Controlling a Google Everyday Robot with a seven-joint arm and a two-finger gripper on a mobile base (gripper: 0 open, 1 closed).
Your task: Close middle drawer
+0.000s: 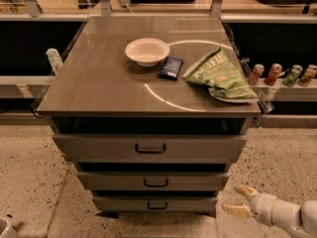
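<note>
The grey cabinet has three drawers. The middle drawer (154, 181) has a low flat front with a small dark handle; it sits below the top drawer (150, 148) and above the lowest drawer (156, 203). The top drawer sticks out furthest, the middle one less, the lowest least. My gripper (239, 201) is at the lower right, near the floor, right of the lower drawers and apart from them. Its two pale fingers are spread open and empty.
On the cabinet top (99, 83) stand a white bowl (147, 51), a dark small packet (170, 67) and a green chip bag (221, 77). Several cans (282, 75) stand on a shelf at the right. A white bottle (53, 59) is at the left.
</note>
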